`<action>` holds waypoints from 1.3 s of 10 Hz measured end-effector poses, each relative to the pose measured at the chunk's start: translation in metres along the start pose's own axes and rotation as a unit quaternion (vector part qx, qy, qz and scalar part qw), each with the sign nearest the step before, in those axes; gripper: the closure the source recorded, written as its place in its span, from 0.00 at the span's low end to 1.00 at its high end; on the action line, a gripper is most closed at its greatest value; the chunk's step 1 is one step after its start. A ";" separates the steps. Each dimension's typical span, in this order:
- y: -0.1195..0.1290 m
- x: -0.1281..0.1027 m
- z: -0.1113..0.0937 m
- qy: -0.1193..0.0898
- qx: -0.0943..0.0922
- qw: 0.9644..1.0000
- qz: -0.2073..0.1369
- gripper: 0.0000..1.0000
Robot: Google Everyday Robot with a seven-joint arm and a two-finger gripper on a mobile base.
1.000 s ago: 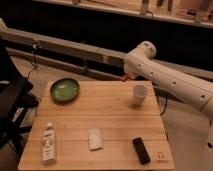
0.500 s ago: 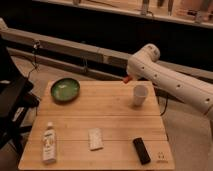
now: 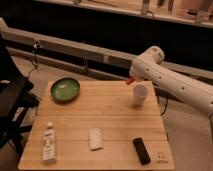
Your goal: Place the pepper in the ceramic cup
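The white ceramic cup [image 3: 139, 94] stands upright near the far right edge of the wooden table [image 3: 100, 125]. The white arm reaches in from the right. The gripper [image 3: 131, 80] is at the arm's far end, just above and to the left of the cup, mostly hidden behind the arm's wrist. A small orange-red bit, the pepper [image 3: 131, 80], shows at the gripper, above the table's far edge and beside the cup's rim.
A green round bowl [image 3: 65, 89] sits at the far left of the table. A clear plastic bottle [image 3: 49, 143] lies at the near left, a white packet [image 3: 95, 138] near the middle front, and a black oblong object [image 3: 141, 150] at the near right. A black chair [image 3: 10, 100] stands left.
The arm's end with the pepper has shifted slightly right and toward the cup. The things on the table have not moved.
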 end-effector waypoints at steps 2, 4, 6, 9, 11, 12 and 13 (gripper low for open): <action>0.006 0.004 0.002 0.000 0.001 1.000 0.006 1.00; 0.015 0.007 0.002 0.001 -0.002 1.000 0.007 1.00; 0.018 0.008 0.003 0.001 -0.001 1.000 0.008 1.00; 0.025 0.011 0.003 0.002 -0.002 1.000 0.010 1.00; 0.027 0.011 0.004 0.002 -0.002 1.000 0.011 1.00; 0.029 0.012 0.004 0.002 -0.002 1.000 0.012 1.00; 0.031 0.012 0.004 0.002 -0.003 1.000 0.013 1.00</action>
